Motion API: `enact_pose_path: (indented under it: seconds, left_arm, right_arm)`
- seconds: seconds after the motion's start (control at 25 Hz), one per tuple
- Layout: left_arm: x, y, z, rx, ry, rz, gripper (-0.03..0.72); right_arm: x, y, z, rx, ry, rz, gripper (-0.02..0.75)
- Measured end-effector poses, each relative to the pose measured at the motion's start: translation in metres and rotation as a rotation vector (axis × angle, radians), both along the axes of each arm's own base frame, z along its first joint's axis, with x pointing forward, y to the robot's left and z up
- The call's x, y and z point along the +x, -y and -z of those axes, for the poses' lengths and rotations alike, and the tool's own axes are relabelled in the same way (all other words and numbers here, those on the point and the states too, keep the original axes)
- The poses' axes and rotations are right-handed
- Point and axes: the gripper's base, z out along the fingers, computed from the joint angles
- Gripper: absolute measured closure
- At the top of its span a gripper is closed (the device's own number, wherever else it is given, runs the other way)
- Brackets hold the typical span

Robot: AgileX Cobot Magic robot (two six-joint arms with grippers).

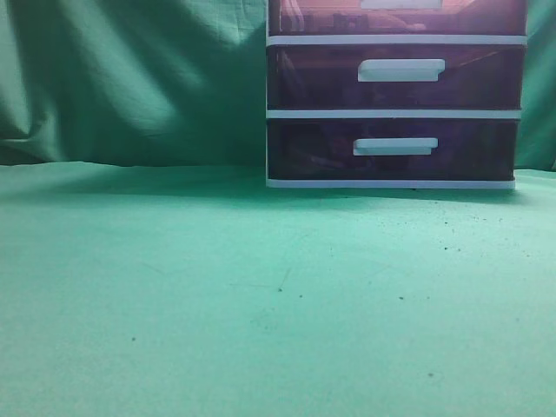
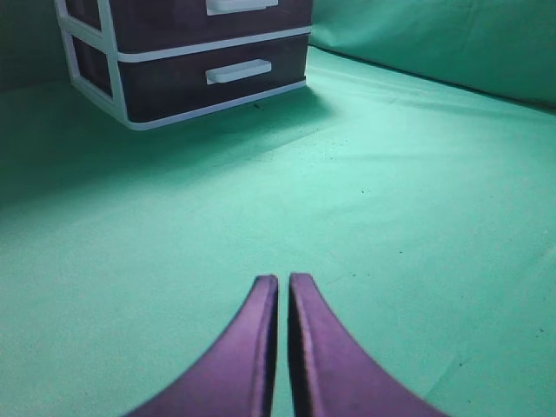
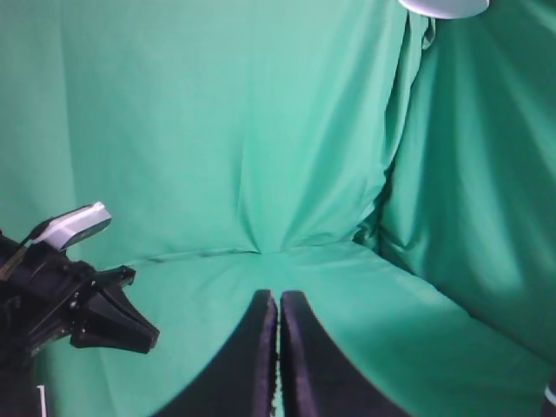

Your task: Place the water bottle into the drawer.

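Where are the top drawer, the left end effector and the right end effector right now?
top drawer (image 1: 330, 17), exterior view, on its dark purple-red front, left of the handle.
left end effector (image 2: 283, 280), left wrist view, between its closed purple fingertips.
right end effector (image 3: 278, 297), right wrist view, between its closed dark fingertips.

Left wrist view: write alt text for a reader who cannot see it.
The left gripper, its purple fingers pressed together, hangs over bare green cloth. At upper left stands a white-framed cabinet with dark purple drawers and white handles, all shut. No bottle shows.
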Motion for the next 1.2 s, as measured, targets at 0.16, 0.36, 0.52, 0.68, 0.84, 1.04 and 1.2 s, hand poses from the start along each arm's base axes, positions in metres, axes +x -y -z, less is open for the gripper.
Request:
enact_pose_path:
  seconds: [0.16, 0.36, 0.52, 0.68, 0.84, 1.04, 1.2]
  left_arm:
    - [0.0, 0.0, 0.0, -0.001, -0.001, 0.0, 0.688]
    - [0.0, 0.0, 0.001, 0.0, -0.002, 0.0, 0.688]
    - [0.0, 0.0, 0.001, 0.0, -0.002, 0.0, 0.688]
    - [0.0, 0.0, 0.001, 0.0, -0.002, 0.0, 0.688]
    - [0.0, 0.0, 0.001, 0.0, -0.002, 0.0, 0.688]
    - [0.0, 0.0, 0.001, 0.0, -0.002, 0.0, 0.688]
    - [0.0, 0.0, 0.001, 0.0, -0.002, 0.0, 0.688]
  right_arm:
    - [-0.001, -0.001, 0.003, -0.01, -0.01, -0.019, 0.738]
    - [-0.005, -0.003, 0.005, -0.031, -0.017, -0.07, 0.738]
    - [-0.002, -0.002, 0.004, -0.014, -0.018, -0.042, 0.738]
    - [0.01, 0.014, -0.022, 0.267, -0.109, 0.175, 0.738]
    - [0.02, 0.033, -0.035, 0.472, -0.114, 0.368, 0.738]
    - [0.034, 0.061, -0.031, 0.641, -0.097, 0.658, 0.738]
    - [0.044, 0.069, -0.003, 0.363, -0.19, 0.88, 0.738]
